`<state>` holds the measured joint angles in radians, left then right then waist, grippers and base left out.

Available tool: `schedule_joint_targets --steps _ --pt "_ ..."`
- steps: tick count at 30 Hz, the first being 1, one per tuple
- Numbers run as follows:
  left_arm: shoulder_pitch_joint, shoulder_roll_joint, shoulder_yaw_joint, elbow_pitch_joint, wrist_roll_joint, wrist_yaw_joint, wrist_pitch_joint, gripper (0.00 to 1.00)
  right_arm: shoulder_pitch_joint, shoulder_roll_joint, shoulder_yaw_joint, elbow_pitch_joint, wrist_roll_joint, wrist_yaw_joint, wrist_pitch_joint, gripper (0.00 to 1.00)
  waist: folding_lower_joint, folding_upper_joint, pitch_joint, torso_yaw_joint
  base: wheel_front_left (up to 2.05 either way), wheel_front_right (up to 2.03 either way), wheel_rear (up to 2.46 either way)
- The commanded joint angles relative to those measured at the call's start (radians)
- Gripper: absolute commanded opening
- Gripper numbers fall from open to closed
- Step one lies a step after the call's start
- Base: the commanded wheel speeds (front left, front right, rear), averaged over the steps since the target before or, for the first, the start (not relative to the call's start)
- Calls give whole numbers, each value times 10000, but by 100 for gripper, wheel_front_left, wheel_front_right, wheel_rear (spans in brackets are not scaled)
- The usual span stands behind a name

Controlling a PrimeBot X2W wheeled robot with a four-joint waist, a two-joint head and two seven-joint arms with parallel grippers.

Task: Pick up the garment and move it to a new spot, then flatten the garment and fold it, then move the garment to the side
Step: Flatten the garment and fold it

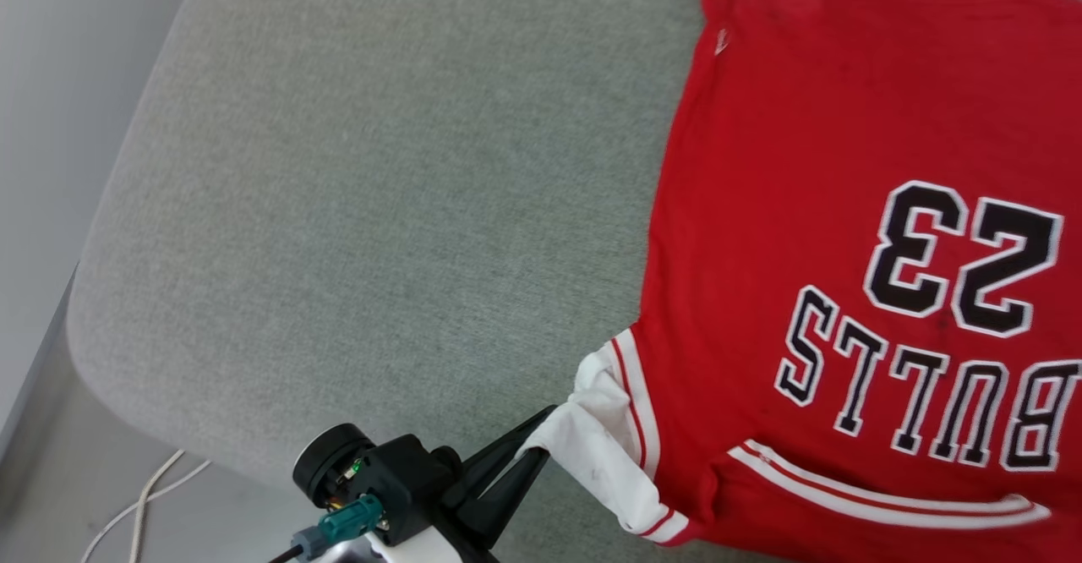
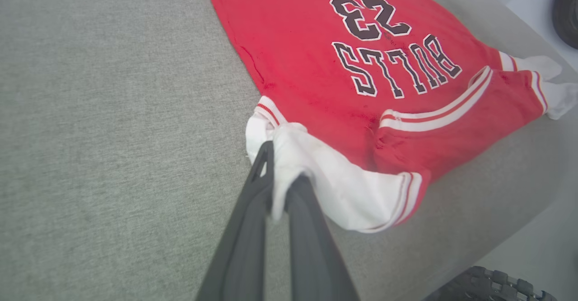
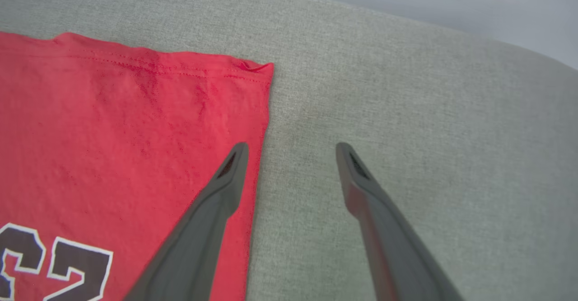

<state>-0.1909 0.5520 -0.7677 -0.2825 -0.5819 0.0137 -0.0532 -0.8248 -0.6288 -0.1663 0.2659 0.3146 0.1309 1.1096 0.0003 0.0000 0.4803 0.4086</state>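
Garment (image 1: 803,166) lies print-up, mostly flat, on the grey cushion (image 1: 380,166). Its white sleeve (image 1: 604,436) is clenched in the left pincer (image 1: 541,436); the right pincer (image 3: 292,149) hangs released astride a side edge. Folding and moving aside seemingly remain.

The left half of the fabric-covered table (image 1: 380,208) lies bare from near edge to far edge, wide room for a pincer to pass. The red jersey (image 1: 803,166) covers the right half, spread flat and low. At its near left corner the left pincer (image 1: 534,449), clamped on the bunched white sleeve (image 1: 600,436), blocks that approach. Right of the jersey's far hem corner the table is bare again; the right pincer (image 3: 291,149) hangs there spread wide, straddling the cloth's side edge. White cables (image 1: 144,504) lie on the floor off the near left corner, and a treaded wheel (image 2: 492,285) stands by the near edge.
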Motion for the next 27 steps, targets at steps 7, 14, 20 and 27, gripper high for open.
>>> schedule_joint_targets --steps 7,14,20,27 --pt "-350 -349 -183 266 110 -201 -256 0 -1045 429 -741 485 -1063 -2 1096 100 -3 0 1128 1049 0 0 0" --pt "-464 -524 -246 577 129 -296 -472 0 -647 927 -854 552 -1614 -2 1752 100 -3 0 1279 1154 0 0 0" --pt "-613 -569 -189 774 122 -306 -575 0 -122 962 -994 392 -1713 -2 1987 0 -3 0 1168 1101 0 0 0" --pt "-475 -468 -56 1005 12 -147 -680 0 425 1039 -1000 463 -1471 -3 1572 0 -3 0 420 595 0 0 0"
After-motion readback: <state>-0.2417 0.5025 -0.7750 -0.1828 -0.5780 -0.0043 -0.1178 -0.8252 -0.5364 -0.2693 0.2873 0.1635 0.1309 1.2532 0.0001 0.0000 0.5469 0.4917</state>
